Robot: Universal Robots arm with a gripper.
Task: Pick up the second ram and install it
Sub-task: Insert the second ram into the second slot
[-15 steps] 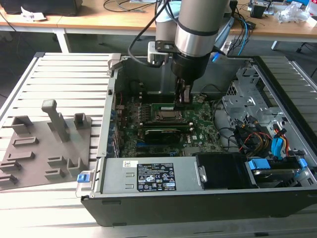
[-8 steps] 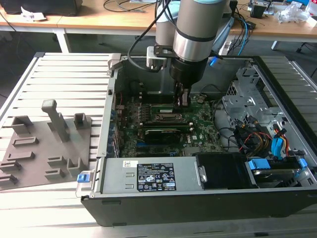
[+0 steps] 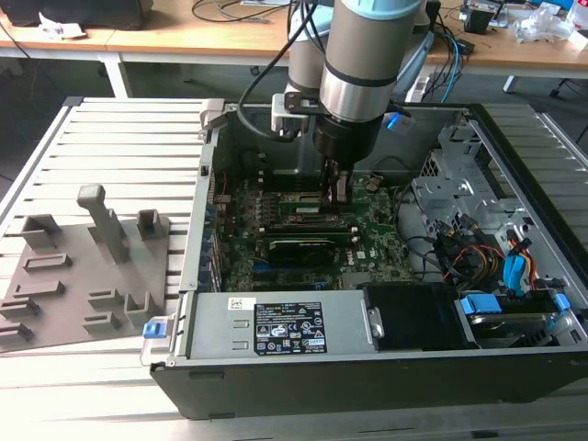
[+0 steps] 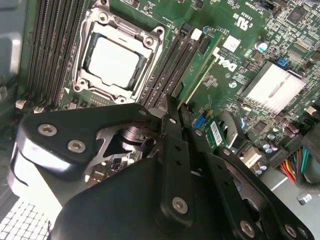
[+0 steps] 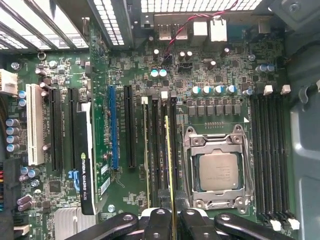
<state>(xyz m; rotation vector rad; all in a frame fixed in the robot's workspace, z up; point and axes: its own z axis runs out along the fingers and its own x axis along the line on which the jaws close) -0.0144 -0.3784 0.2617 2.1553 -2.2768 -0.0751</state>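
Observation:
My gripper [image 3: 336,193] reaches down inside the open computer case [image 3: 514,138], over the motherboard's memory slots. The second ram [image 5: 168,165] is a thin green stick seen edge-on, standing upright along a black slot beside the processor socket [image 5: 216,172]. Its middle runs in between my fingertips [image 5: 159,219], so the gripper [image 5: 171,216] is shut on it. In the second wrist view the same ram [image 4: 197,80] runs out from the gripper [image 4: 177,106] next to the socket [image 4: 115,62]. Whether the ram is seated in the slot or held just above it, I cannot tell.
A thin pale stick edge [image 5: 146,150] lies along the slot farthest from the socket. A graphics card [image 5: 86,155] stands further along the board, and more memory slots [image 5: 270,155] lie on the socket's other side. A grey holder tray [image 3: 87,276] rests outside the case, at the exterior view's left.

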